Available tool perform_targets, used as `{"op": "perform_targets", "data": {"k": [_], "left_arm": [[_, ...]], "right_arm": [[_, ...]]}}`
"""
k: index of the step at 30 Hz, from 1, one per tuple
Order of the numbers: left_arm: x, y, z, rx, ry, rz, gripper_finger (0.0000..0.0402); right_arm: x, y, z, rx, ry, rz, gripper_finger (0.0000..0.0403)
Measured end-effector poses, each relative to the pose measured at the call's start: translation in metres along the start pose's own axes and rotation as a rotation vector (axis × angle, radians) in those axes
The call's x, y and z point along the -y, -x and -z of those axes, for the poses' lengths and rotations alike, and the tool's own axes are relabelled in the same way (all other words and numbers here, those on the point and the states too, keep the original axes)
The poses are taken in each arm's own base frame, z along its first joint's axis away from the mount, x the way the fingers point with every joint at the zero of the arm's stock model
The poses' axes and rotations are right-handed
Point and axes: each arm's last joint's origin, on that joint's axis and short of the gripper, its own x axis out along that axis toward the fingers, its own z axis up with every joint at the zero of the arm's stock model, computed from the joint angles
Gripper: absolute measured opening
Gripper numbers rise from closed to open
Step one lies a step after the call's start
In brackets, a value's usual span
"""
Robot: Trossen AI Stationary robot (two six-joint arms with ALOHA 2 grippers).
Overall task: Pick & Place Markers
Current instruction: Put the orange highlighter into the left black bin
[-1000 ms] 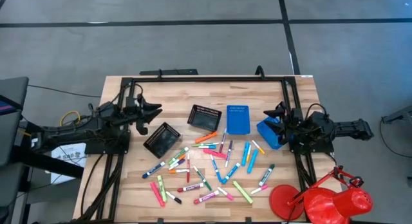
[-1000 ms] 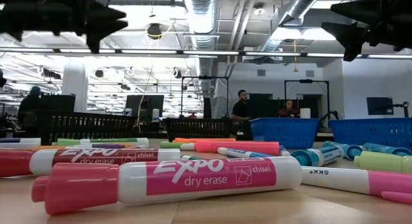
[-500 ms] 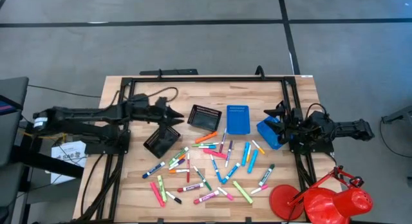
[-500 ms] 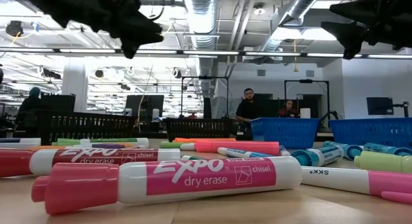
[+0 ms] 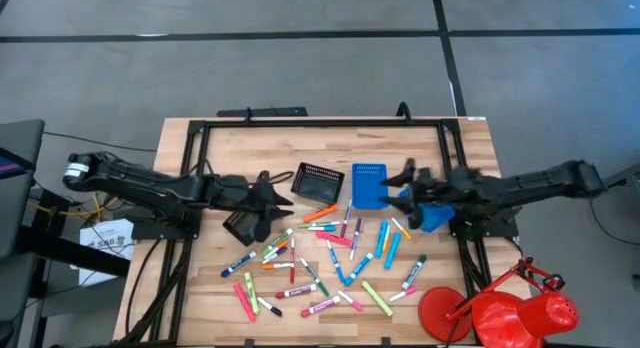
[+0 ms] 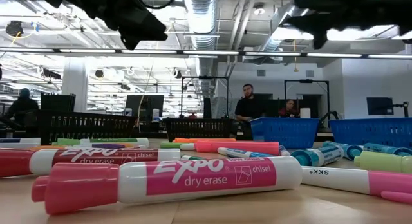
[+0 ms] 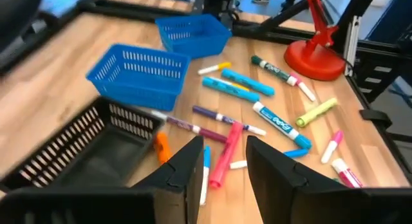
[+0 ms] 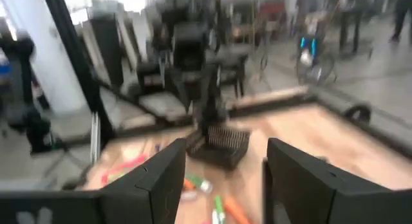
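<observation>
Several markers in pink, green, blue, orange and white lie flat and scattered on the middle and near part of the wooden table; in the low view a pink one lies closest. My left gripper hovers open above the table between two black trays, and the left wrist view shows markers ahead of its fingers. My right gripper hovers open beside the blue trays. Both show high above the table in the low view, the left gripper and the right gripper. Neither touches anything.
Two black mesh trays and two blue mesh trays stand behind the markers. A red desk lamp sits at the near right corner. A black frame borders the table. People stand in the room behind.
My left arm has reached out from the table's left edge toward the middle, its gripper now past the left black tray. In the last half second my right arm has stretched toward the left, carrying its gripper from beside the right blue tray to the upright blue one. No marker has moved.
</observation>
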Motion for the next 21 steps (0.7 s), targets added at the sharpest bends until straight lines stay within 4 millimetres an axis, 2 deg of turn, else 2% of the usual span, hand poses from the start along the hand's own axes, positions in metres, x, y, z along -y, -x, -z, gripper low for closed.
{"op": "perform_targets", "data": {"k": [5, 11, 17, 21], "left_arm": [[0.007, -0.017, 0.012, -0.070, 0.008, 0.020, 0.0113], [0.010, -0.053, 0.034, -0.140, -0.011, -0.005, 0.0113], [0.001, -0.083, 0.053, -0.159, 0.012, -0.069, 0.0113], [-0.005, -0.094, 0.065, -0.201, 0.037, -0.096, 0.0113]], "right_arm": [[-0.013, -0.045, 0.004, -0.160, 0.037, -0.031, 0.0209], [-0.020, -0.089, 0.016, -0.335, 0.131, -0.026, 0.0209], [-0.023, -0.116, 0.021, -0.483, 0.148, -0.013, 0.0209], [-0.023, -0.120, 0.025, -0.579, 0.158, -0.004, 0.0209]]}}
